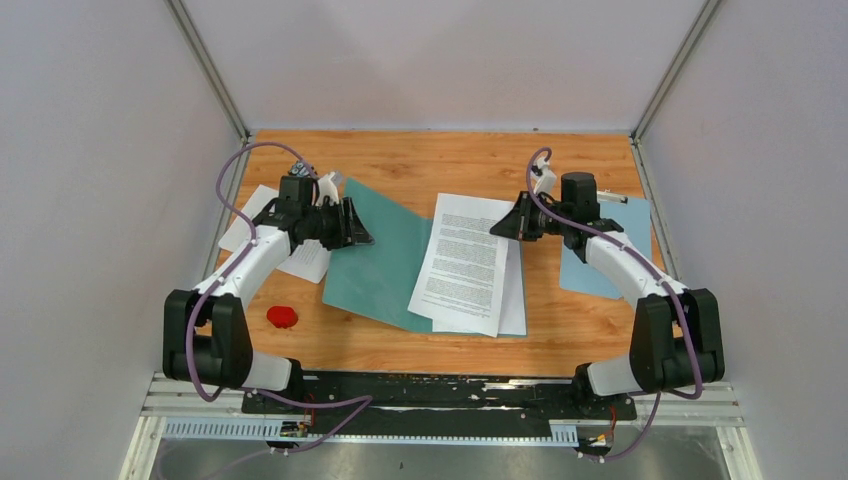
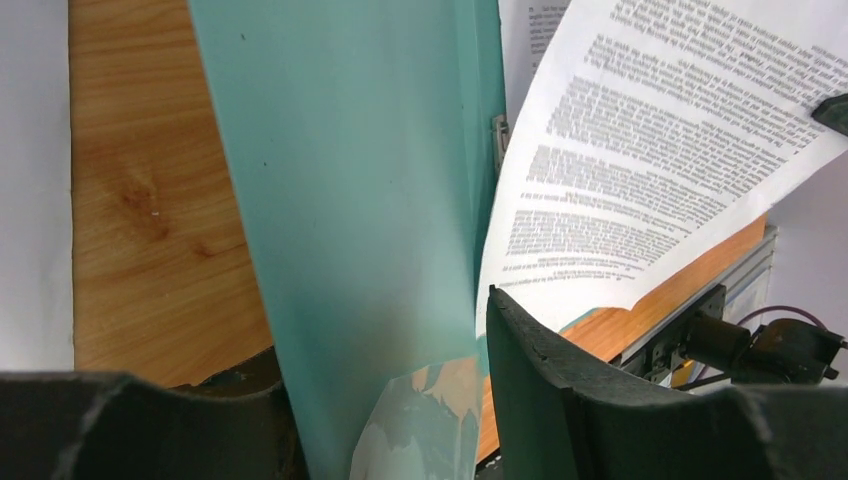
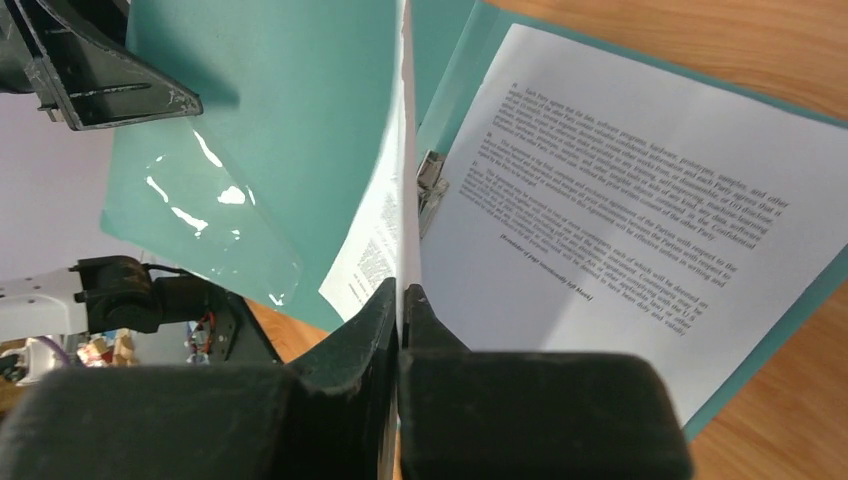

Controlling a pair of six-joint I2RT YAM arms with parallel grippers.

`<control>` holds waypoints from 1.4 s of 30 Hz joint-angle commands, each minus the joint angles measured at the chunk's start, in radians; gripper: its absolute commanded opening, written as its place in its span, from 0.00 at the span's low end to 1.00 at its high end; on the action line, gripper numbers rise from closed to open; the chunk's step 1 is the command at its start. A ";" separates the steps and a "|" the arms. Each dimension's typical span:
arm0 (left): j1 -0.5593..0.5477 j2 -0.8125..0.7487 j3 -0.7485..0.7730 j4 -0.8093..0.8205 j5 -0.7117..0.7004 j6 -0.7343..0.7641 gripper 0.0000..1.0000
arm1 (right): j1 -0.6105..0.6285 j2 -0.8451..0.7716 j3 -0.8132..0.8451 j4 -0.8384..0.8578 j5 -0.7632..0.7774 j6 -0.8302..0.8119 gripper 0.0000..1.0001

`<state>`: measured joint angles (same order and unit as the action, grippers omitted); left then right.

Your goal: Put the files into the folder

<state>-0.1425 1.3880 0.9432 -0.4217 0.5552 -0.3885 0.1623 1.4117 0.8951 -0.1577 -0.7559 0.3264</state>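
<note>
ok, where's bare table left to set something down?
Free: the far strip of table behind the folder, and the near strip between the red object and the right arm's base. Crowded: centre, where the files lie on the folder with the left gripper and right gripper at either side; loose paper left, blue clipboard right.

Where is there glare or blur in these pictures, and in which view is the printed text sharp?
Right wrist: white glare patches on the folder, right gripper soft near the lens, text on the files fairly sharp. Left wrist: left gripper dark and blurred, text legible as lines. Top external: even light, faint shadows, text too small to read.
</note>
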 commanded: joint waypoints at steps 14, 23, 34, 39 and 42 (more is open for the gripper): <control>-0.015 -0.005 -0.077 0.120 0.053 -0.044 0.46 | -0.002 0.033 -0.045 0.249 -0.054 -0.058 0.00; -0.016 -0.020 -0.011 0.006 0.030 0.033 0.54 | 0.003 0.058 -0.072 0.306 -0.137 -0.041 0.00; -0.016 -0.009 0.021 -0.008 0.051 0.051 0.59 | 0.028 0.095 -0.099 0.441 -0.194 0.009 0.00; -0.016 -0.005 0.033 -0.011 0.058 0.057 0.60 | 0.041 0.107 -0.095 0.499 -0.215 0.038 0.00; -0.016 -0.007 0.037 -0.011 0.061 0.060 0.60 | 0.050 0.123 -0.093 0.512 -0.211 0.052 0.00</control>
<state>-0.1551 1.3983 0.9321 -0.4389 0.5911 -0.3557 0.1978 1.5188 0.7982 0.2596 -0.9360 0.3519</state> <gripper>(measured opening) 0.598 0.009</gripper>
